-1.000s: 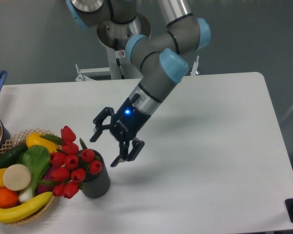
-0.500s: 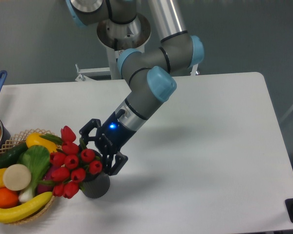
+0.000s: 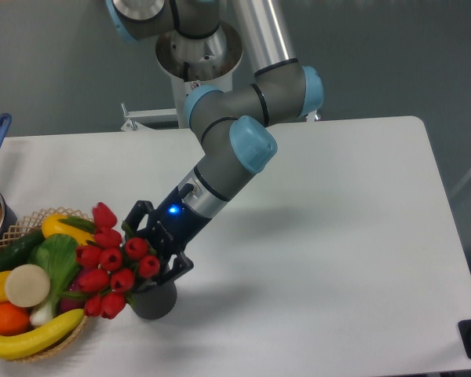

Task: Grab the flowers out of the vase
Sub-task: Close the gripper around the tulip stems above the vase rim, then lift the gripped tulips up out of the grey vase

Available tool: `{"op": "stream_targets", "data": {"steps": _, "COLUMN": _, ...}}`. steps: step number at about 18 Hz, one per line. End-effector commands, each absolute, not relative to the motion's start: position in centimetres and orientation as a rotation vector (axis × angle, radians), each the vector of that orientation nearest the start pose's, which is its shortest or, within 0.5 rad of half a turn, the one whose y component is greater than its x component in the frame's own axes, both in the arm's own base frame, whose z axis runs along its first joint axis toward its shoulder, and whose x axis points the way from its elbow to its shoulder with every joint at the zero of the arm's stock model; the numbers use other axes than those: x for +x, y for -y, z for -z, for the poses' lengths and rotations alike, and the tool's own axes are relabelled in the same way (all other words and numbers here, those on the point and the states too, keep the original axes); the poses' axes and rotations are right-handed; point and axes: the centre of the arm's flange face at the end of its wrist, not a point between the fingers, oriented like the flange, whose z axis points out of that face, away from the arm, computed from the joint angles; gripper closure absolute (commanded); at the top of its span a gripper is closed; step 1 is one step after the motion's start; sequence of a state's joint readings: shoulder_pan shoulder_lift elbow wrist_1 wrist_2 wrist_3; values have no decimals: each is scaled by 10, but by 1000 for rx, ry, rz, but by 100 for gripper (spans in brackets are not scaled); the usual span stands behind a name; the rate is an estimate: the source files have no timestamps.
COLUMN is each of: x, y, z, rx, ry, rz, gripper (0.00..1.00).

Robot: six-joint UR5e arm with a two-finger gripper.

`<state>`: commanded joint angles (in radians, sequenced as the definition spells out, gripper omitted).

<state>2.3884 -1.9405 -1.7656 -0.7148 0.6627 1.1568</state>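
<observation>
The flowers are standing in the vase near the front left of the worktop, leaning left over the basket of toy produce. My pincer is sitting at the bunch just above the vase mouth, fingers spread on either side of the stems; I cannot tell whether they are touching.
</observation>
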Motion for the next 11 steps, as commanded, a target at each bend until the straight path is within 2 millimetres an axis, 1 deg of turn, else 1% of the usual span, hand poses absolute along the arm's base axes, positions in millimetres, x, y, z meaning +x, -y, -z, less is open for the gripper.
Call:
{"op": "stream_targets", "data": {"steps": 1, "x": -291, "y": -563, "z": -320, "rx": -2156, "ry": -527, "rz": 325, "gripper": 64}}
{"op": "stream_targets", "data": {"steps": 2, "x": -293, "y": -562, "z": -320, "rx": -2159, "ry": -518, "rz": 327, "gripper": 68}}
{"op": "stream_targets", "data": {"steps": 4, "x": -295, "y": -561, "z": -321, "rx": -2164, "ry": -499, "rz": 330, "gripper": 71}}
{"op": "stream_targets", "data": {"steps": 6, "x": -296, "y": -560, "z": -321, "rx": -2166, "ry": -485, "rz": 337, "gripper": 72}}
{"op": "stream_targets", "data": {"steps": 7, "x": -294, "y": -561, "z": -324, "rx": -2157, "ry": -479, "rz": 345, "gripper": 72}}
{"op": "stream_targets", "data": {"steps": 8, "x": -293, "y": -560, "z": -331, "rx": -2139, "ry": -470, "rz": 354, "gripper": 72}}
{"op": "stream_targets", "data": {"steps": 10, "x": -296, "y": -552, "z": -355, "rx": -2095, "ry": -434, "rz": 360, "gripper": 72}}
{"op": "stream_targets", "data": {"steps": 11, "x": -299, "y": -551, "z": -361, "rx": -2080, "ry": -420, "rz": 365, "gripper": 72}}
